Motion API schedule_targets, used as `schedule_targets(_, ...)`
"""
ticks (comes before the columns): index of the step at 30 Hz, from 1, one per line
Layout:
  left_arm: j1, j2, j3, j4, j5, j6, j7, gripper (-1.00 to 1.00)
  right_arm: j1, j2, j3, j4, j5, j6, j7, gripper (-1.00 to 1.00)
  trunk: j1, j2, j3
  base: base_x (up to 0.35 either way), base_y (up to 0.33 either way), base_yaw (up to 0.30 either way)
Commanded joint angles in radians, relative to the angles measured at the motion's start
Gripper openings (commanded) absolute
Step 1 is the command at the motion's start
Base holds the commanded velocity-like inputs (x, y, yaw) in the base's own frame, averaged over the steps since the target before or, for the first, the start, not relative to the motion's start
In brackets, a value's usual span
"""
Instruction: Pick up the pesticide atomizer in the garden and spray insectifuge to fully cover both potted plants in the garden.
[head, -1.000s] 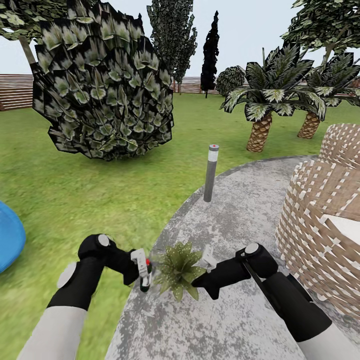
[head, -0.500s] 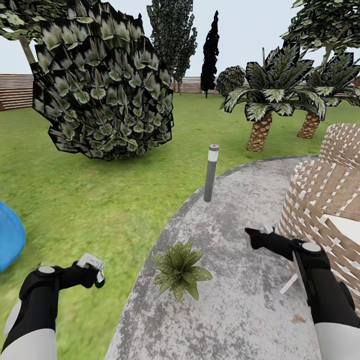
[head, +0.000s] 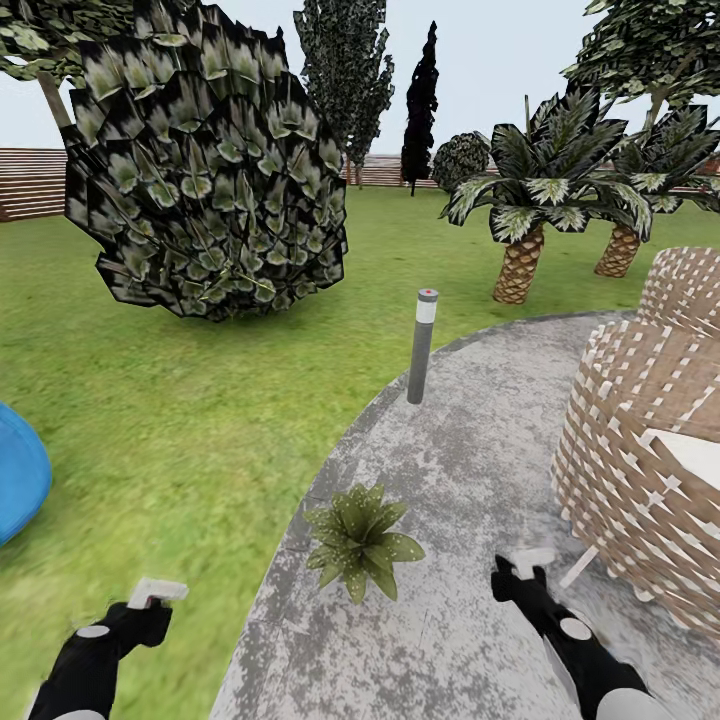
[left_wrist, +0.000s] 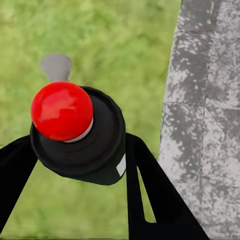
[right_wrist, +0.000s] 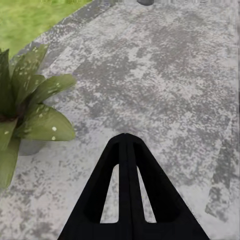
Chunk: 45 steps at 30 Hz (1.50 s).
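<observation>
Left gripper (left_wrist: 80, 165) pinches the pesticide atomizer (left_wrist: 85, 137) — seen along its two black fingers (left_wrist: 150, 195), the bottle's dark round top with a red button cap sits between them, a small white label on its side, green lawn (left_wrist: 100, 30) beneath and the paved patio (left_wrist: 205, 100) at 3 o'clock. From the head camera, the left gripper (head: 150, 595) sits low at about 7 o'clock, over the grass, its white tip showing. Right gripper (head: 520, 570) sits at about 5 o'clock over the grey mottled patio (head: 470, 450); in its wrist camera the two black fingers (right_wrist: 107, 200) are pressed together into a point, holding nothing. One potted plant (head: 357, 540) — a low rosette of broad, pointed, speckled green leaves — stands on the patio's edge between the two grippers, apart from both, and appears in the right wrist camera (right_wrist: 25, 115) too. A grey bollard light (head: 422, 345) stands at 12 o'clock from the plant. A woven wicker chair (head: 640, 440) is at 3 o'clock, a big dark bush (head: 200, 170) at 11 o'clock, palms (head: 540, 200) at 1 o'clock, a blue object (head: 15, 480) at 9 o'clock.
</observation>
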<state>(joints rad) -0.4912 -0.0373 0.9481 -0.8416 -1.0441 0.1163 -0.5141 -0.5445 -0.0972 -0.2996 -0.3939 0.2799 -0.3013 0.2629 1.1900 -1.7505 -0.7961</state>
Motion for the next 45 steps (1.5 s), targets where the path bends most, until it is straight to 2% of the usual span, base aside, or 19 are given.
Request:
schedule_targets(1, 0.000, -0.001, 0.018, 0.048, 0.000, -0.035, 0.049, -1.00, -0.001, 0.001, -0.009, 0.056, 0.008, -0.058, -0.008, -1.00, 0.000, 0.000, -0.001, 0.000, 0.000, 0.000)
schedule_targets(3, 0.006, -0.001, 0.044, 0.130, 0.000, -0.088, 0.141, -1.00, -0.001, 0.001, -0.009, 0.141, 0.008, -0.124, -0.018, -1.00, 0.000, 0.000, -0.001, 0.000, 0.000, 0.000)
schedule_targets(4, 0.010, -0.001, 0.060, 0.172, 0.000, -0.110, 0.187, -1.00, -0.001, 0.001, -0.009, 0.173, 0.008, -0.149, -0.021, 1.00, 0.000, 0.000, -0.001, 0.000, 0.000, 0.000)
schedule_targets(5, 0.012, -0.001, 0.075, 0.203, -0.001, -0.127, 0.218, -1.00, -0.002, 0.001, -0.009, 0.193, 0.008, -0.164, -0.022, 1.00, 0.000, 0.000, -0.001, 0.000, 0.000, 0.000)
schedule_targets(7, 0.016, 0.000, 0.097, 0.231, -0.001, -0.144, 0.241, -1.00, -0.001, 0.001, -0.009, 0.215, 0.009, -0.175, -0.022, 1.00, 0.000, 0.000, -0.001, 0.000, 0.000, 0.000)
schedule_targets(9, 0.027, 0.000, 0.121, 0.246, -0.001, -0.157, 0.247, -1.00, -0.002, 0.001, -0.009, 0.223, 0.007, -0.178, -0.022, 1.00, 0.000, 0.000, -0.001, 0.000, 0.000, 0.000)
schedule_targets(15, 0.038, 0.003, 0.226, 0.258, -0.001, -0.207, 0.250, -1.00, -0.001, 0.001, -0.009, 0.230, 0.004, -0.179, -0.020, 1.00, 0.000, 0.000, -0.001, 0.000, 0.000, 0.000)
schedule_targets(25, 0.076, 0.000, 0.238, 0.271, -0.001, -0.210, 0.249, -1.00, -0.002, 0.001, -0.009, 0.235, 0.004, -0.177, -0.019, 1.00, 0.000, 0.000, -0.001, 0.000, 0.000, 0.000)
schedule_targets(30, 0.083, 0.002, 0.239, 0.318, -0.001, -0.212, 0.249, -1.00, -0.001, 0.001, -0.009, 0.359, 0.005, -0.169, -0.019, 1.00, 0.000, 0.000, -0.001, 0.000, 0.000, 0.000)
schedule_targets(35, 0.097, 0.001, 0.238, 0.324, -0.001, -0.248, 0.249, -1.00, -0.002, 0.001, -0.009, 0.370, 0.005, -0.168, -0.018, 1.00, 0.000, 0.000, -0.001, 0.000, 0.000, 0.000)
schedule_targets(45, 0.105, 0.002, 0.239, 0.325, -0.001, -0.252, 0.249, -1.00, -0.002, 0.001, -0.009, 0.371, 0.005, -0.168, -0.018, 1.00, 0.000, 0.000, -0.001, 0.000, 0.000, 0.000)
